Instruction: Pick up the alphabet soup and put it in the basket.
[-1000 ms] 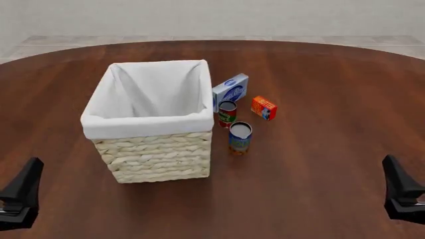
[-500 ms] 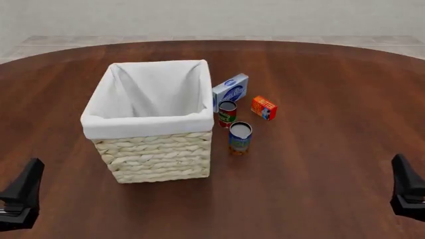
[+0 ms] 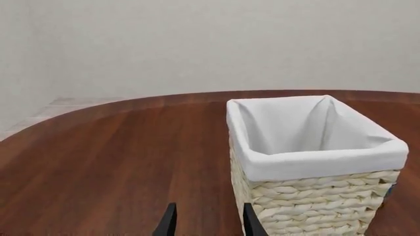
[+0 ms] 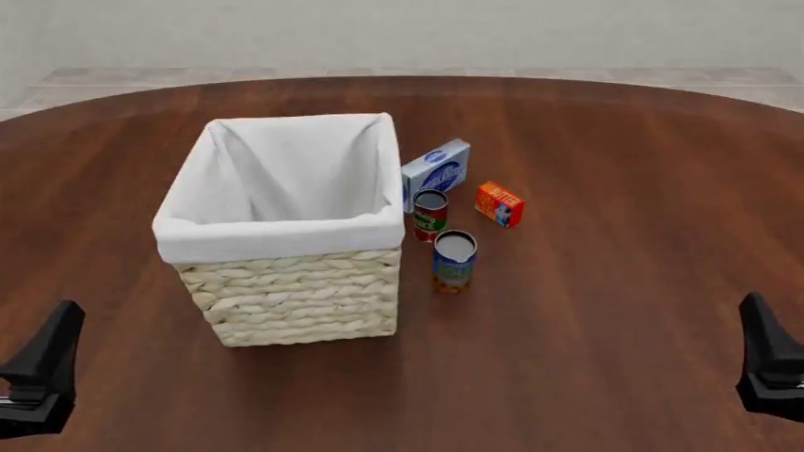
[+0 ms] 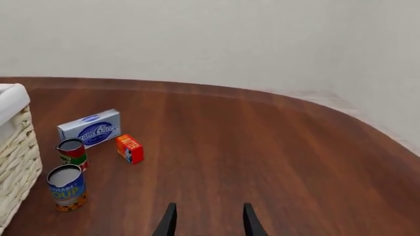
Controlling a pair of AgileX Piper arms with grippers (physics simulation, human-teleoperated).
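The alphabet soup (image 4: 454, 261), a small can with a blue label, orange-red lower band and grey top, stands upright on the table just right of the basket (image 4: 301, 294). It also shows in the right wrist view (image 5: 66, 188). The basket is large, cream wicker, with a white liner; the left wrist view shows it close by (image 3: 315, 199). My left gripper (image 4: 44, 372) is at the near left edge, open and empty, its fingers (image 3: 166, 223) apart. My right gripper (image 4: 769, 363) is at the near right edge, open and empty, well away from the can; the right wrist view shows its fingers (image 5: 250, 222) apart.
A red-and-green can with a dark top (image 4: 430, 213) stands just behind the soup. A blue-and-white box (image 4: 438, 172) lies behind it by the basket's far right corner. A small orange box (image 4: 499, 203) sits to their right. The round wooden table (image 4: 603, 151) ends at a pale wall.
My right gripper has shifted slightly to the right and down in the front view. The left gripper and the objects have not moved.
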